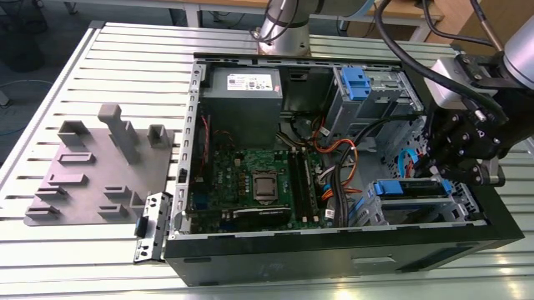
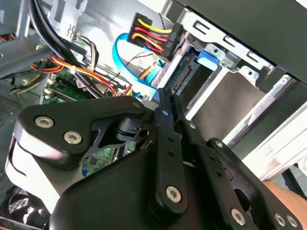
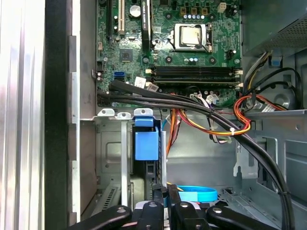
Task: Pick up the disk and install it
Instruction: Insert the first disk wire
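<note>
Hovering claw (image 1: 454, 169) beside the disk (image 1: 409, 187), disk half hidden in bay

Arm angled downward, end effector (image 1: 457, 167) fingers pressed together, empty

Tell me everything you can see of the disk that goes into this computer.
The disk sits in the drive cage at the corner of the open computer case, near the exterior view's right. It looks like a flat slab lying level, with blue plastic rails at its sides and a dark top face. In the first wrist view it shows edge-on as a blue tab between metal cage walls. The gripper hangs right beside it; whether they touch cannot be told.
</note>
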`<state>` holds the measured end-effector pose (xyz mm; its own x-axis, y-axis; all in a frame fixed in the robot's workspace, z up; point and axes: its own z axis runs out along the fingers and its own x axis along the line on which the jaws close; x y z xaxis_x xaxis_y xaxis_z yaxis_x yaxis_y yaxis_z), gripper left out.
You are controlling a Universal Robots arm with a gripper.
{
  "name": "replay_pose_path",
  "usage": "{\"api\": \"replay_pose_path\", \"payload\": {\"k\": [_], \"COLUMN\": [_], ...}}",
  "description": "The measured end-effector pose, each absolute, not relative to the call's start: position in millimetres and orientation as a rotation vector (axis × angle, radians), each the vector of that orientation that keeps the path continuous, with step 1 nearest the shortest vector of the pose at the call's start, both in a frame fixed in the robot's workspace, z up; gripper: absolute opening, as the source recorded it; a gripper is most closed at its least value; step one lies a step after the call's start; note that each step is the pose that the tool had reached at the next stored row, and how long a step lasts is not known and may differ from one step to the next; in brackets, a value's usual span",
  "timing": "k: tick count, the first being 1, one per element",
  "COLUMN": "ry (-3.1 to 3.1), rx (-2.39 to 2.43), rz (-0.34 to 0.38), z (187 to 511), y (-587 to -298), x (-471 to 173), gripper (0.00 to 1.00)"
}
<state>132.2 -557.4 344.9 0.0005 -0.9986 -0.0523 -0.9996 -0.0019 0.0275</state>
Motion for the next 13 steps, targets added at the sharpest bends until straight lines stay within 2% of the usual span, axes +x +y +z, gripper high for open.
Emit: {"api": "replay_pose_path", "payload": {"k": [13], "ry": [2.207], "rx": [-2.21], "rz": [0.084], "z": [344.3], "y": [-561.0], "x": [131.4], "gripper": [0.16]}}
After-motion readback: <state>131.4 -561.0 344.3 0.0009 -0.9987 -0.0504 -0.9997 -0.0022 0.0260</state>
